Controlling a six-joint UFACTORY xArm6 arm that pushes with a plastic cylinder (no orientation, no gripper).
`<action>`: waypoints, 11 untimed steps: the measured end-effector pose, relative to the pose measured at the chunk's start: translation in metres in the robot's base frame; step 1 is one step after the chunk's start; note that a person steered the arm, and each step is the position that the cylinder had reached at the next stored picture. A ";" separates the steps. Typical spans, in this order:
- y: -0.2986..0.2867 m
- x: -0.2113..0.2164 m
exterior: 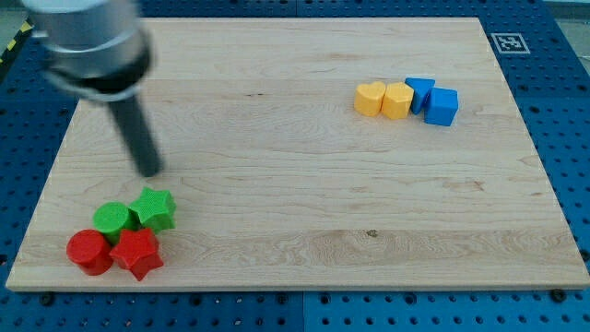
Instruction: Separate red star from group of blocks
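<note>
The red star (138,253) lies at the view's bottom left of the wooden board (295,138). It touches a red round block (89,251) on its left, a green round block (112,219) above it and a green star (153,208) at its upper right. My tip (150,172) is on the board just above this group, a little above the green star and apart from it. The rod rises up and to the left to a blurred grey body (88,41).
At the view's upper right, a row of touching blocks: a yellow heart (370,98), a second yellow block (398,100), a blue block (419,93) and a blue cube (442,106). A blue pegboard (553,55) surrounds the board.
</note>
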State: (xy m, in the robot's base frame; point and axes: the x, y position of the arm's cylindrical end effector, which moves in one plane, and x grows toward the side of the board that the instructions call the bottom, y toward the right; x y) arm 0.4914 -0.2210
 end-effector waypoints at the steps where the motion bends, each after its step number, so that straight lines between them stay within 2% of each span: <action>1: -0.083 0.057; 3: -0.071 0.096; 4: -0.037 0.127; 8: 0.122 0.126; 9: 0.128 0.118; 11: 0.087 0.100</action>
